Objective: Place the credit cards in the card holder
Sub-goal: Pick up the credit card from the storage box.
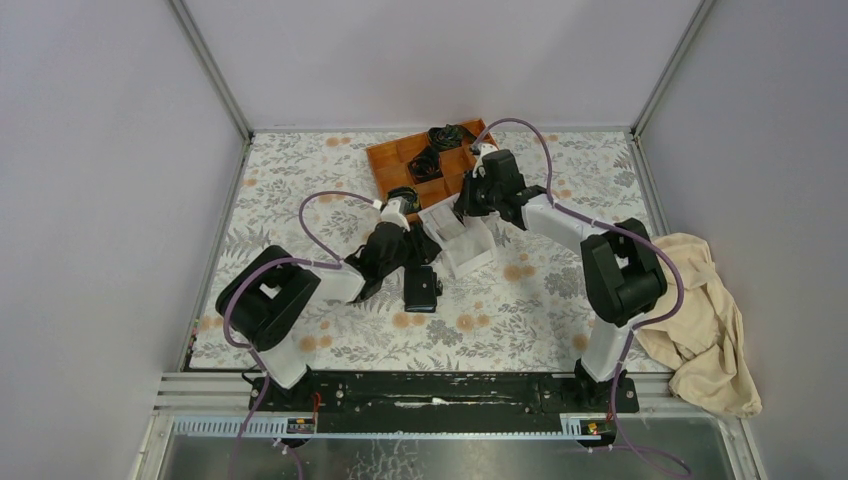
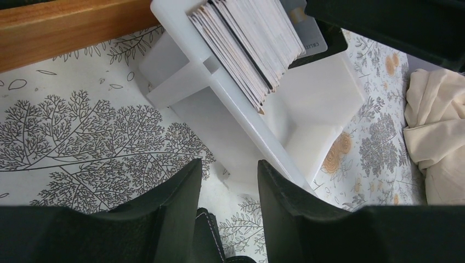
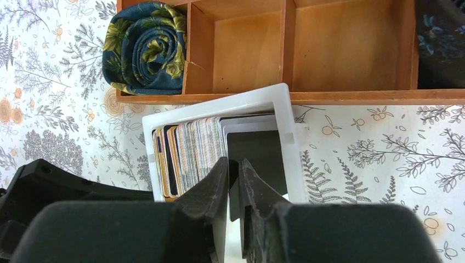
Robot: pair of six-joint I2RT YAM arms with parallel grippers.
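Note:
The credit cards (image 3: 200,148) stand on edge in a white open-top box (image 3: 219,107) in the middle of the table. My right gripper (image 3: 234,163) reaches down into the right end of the stack. Its jaws are pressed nearly together, with one dark card edge caught between them. From above, the right gripper (image 1: 468,205) hangs over the box (image 1: 470,255). The black card holder (image 1: 423,288) lies flat on the table, just in front of the box. My left gripper (image 1: 418,258) hovers open above it, holding nothing. In the left wrist view, the card holder's stitched edge (image 2: 211,241) shows beneath the open left gripper (image 2: 227,170).
An orange wooden compartment tray (image 1: 400,160) sits right behind the box, with a rolled blue patterned cloth (image 3: 145,46) in one compartment. A beige cloth (image 1: 705,320) is heaped at the table's right edge. Grey walls enclose the patterned table.

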